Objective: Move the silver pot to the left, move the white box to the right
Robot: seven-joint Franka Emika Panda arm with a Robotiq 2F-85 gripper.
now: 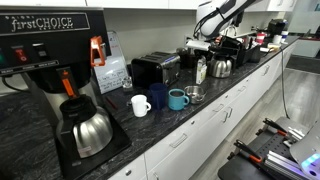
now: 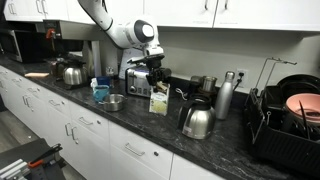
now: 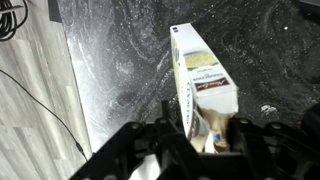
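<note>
Gripper (image 2: 153, 82) opening at the top of the upright white box (image 2: 158, 103), letting it go; box stands near the bench (image 2: 140, 118) front edge; silver pot (image 2: 114, 101) rests close beside.

pot (image 2: 114, 101) set on counter (image 2: 140, 120), just beside mug (image 2: 100, 92) | box (image 2: 158, 102) stood betw. pot & carafe (image 2: 197, 122) | toaster (image 2: 135, 75) kept behind them

A long dark marbled desk (image 2: 140, 122) runs along the wall above white drawers and doors (image 2: 90, 138), with white cupboards (image 2: 220, 12) overhead and a grey plank floor (image 3: 35, 95) beside it.
</note>
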